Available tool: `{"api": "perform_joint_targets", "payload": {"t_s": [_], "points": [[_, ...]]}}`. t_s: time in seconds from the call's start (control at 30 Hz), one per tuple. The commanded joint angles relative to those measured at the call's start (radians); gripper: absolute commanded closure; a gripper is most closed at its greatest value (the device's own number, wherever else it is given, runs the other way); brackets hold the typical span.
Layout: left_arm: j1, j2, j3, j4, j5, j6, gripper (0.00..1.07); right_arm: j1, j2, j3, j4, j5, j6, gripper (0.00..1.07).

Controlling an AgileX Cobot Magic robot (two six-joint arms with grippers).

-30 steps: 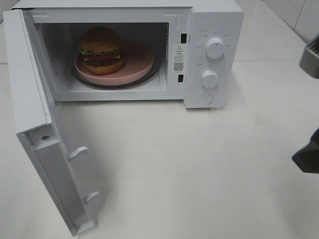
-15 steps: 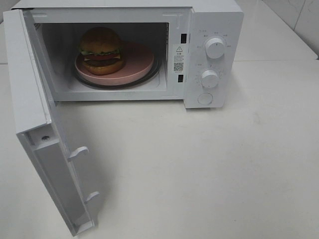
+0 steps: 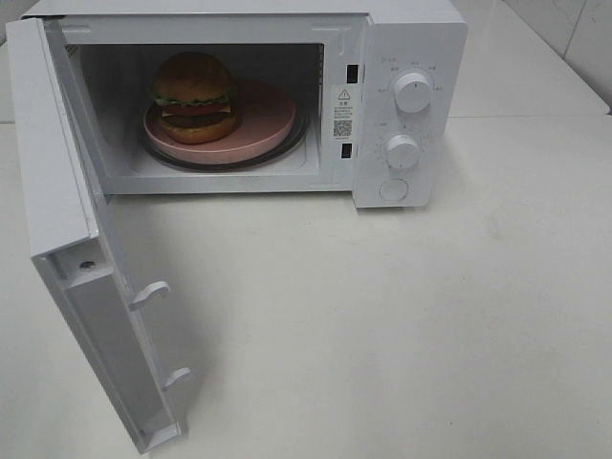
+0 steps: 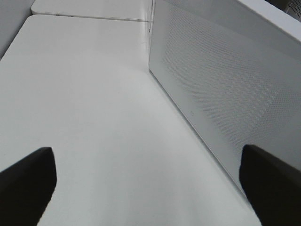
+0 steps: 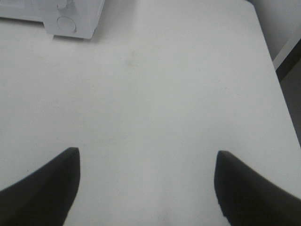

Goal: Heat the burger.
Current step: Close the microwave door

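Door (image 3: 67, 191): white, stood swung wide at the microwave's (image 3: 411, 38) left.
Burger (image 3: 194, 96): tall, glossy brown bun, lettuce frill, tomato, cheese, dark patty; sat inside the microwave on a pink plate (image 3: 273, 120).
Upper knob (image 3: 412, 91), lower knob (image 3: 403, 151): on the microwave's right panel.
Left claw (image 4: 148, 188): spread, empty, beside the door's outer face.
Right claw (image 5: 148, 188): spread, empty, above the surface (image 5: 155, 94), off the microwave's right front corner.

Soft, even light from above leaves the white surface (image 3: 430, 316) bright, with no hard glare. The open microwave door (image 3: 86, 287) casts a faint shadow to its right, and the microwave cavity (image 3: 277, 62) is dimmer. In the wrist views the left fingers (image 4: 26, 183) and right fingers (image 5: 42, 188) are dark, blurred shapes, out of focus.
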State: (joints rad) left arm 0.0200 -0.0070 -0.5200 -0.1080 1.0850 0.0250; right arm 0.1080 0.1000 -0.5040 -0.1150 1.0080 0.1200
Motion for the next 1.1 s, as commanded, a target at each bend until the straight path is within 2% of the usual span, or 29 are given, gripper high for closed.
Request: {"api": "perform_joint_targets", "payload": {"t_s": [0.03,0.17,1.1], "points": [[0.0,-0.015,0.003,-0.001,-0.014,-0.003,0.09,-0.013,-0.051,0.003,0.011,-0.011,-0.008,0.31],[0.0,-0.015,0.003,-0.001,-0.014,-0.003,0.09,-0.013,-0.132,0.006,0.057,-0.013,-0.067,0.31],[0.0,-0.015,0.003,-0.001,-0.014,-0.004,0.09,-0.013,-0.131,0.006,0.065,-0.013,-0.077,0.31]]}}
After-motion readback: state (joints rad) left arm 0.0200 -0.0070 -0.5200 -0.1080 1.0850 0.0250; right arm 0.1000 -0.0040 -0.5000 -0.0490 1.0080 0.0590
